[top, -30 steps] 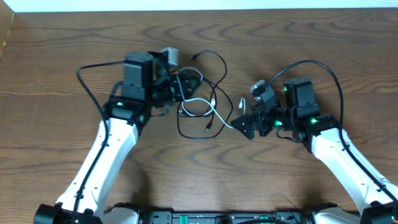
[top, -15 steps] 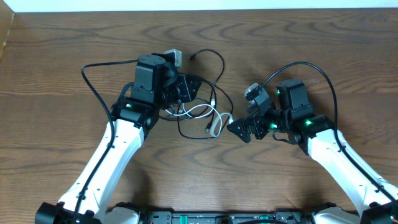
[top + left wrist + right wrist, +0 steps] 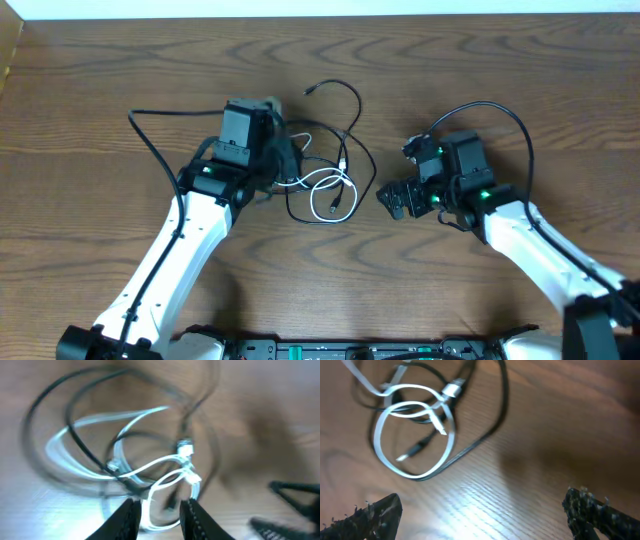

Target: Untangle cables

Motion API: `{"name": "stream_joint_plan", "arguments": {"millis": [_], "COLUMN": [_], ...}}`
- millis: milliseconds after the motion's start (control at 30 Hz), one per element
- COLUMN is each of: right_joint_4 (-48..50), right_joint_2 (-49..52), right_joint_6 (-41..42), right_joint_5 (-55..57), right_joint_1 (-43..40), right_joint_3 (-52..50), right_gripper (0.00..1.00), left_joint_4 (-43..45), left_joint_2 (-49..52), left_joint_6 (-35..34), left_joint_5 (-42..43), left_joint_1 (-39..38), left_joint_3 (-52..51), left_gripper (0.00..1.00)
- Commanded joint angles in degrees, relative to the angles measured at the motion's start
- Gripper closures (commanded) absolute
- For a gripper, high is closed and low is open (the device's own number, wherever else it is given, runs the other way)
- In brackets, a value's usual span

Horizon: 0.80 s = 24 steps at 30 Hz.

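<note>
The cables lie tangled mid-table. The white cable (image 3: 327, 183) forms small loops inside the wider loops of the black cable (image 3: 355, 108). My left gripper (image 3: 287, 160) hovers over the tangle's left side. In the left wrist view its fingers (image 3: 127, 517) stand a little apart, and a loop of the white cable (image 3: 150, 467) shows in the gap below the left gripper (image 3: 160, 510); nothing looks pinched. My right gripper (image 3: 392, 200) sits just right of the tangle, wide open and empty. The right wrist view has the white loop (image 3: 375, 442) and black cable (image 3: 502, 395) ahead of the right gripper (image 3: 482, 510).
The wooden table (image 3: 480, 50) ends at a pale strip along the far edge. Thick black arm cables arc beside each arm, one at the left (image 3: 135, 125) and one at the right (image 3: 500, 105).
My left gripper shifted slightly and stayed over the tangle's left side. The white cable's stretched end drew in leftward, away from the right gripper, and now lies as a compact loop.
</note>
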Motion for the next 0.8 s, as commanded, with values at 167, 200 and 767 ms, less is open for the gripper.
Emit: {"name": "stream_joint_plan", "arguments": {"millis": [167, 200, 767], "right_joint_4": [4.0, 4.5, 6.8], "right_joint_2": [6.5, 7.0, 9.1], "right_joint_6": [10.2, 10.2, 10.2], "right_joint_5": [2.7, 2.7, 8.1], "right_joint_1": [0.7, 1.0, 5.9], "right_joint_3": [-0.5, -0.6, -0.6], "right_gripper": [0.01, 0.01, 0.01], "left_joint_4": [-13.7, -14.5, 2.5], "left_joint_2": [-0.8, -0.8, 3.1], "left_joint_6": [-3.1, -4.1, 3.1], "left_joint_5": [-17.0, -19.2, -26.9], "left_joint_1": [0.0, -0.2, -1.8], "left_joint_3": [0.4, 0.4, 0.4], "left_gripper": [0.7, 0.7, 0.65]}}
